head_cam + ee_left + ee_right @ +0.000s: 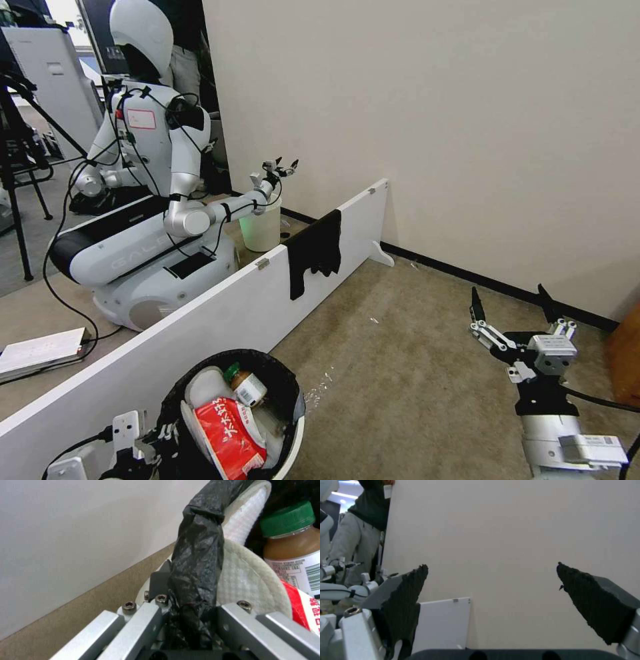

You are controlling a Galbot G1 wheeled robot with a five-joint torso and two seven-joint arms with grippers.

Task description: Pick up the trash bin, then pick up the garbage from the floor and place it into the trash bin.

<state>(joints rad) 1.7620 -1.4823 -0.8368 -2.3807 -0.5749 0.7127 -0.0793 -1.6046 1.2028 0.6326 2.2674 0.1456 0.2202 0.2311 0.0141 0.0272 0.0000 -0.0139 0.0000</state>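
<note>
Carpet floor (413, 373) looks bare; our left gripper (186, 620) pinches the trash bin (293, 437) rim, right gripper (510, 310) spread. We should carry it level, grip firm.

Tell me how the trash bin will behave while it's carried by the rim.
The trash bin probably hangs tilted, since the left gripper pinches one side only. The crinkled bag liner under the fingers may slip. It looks fairly light: slippers, a snack packet, one small bottle.
</note>
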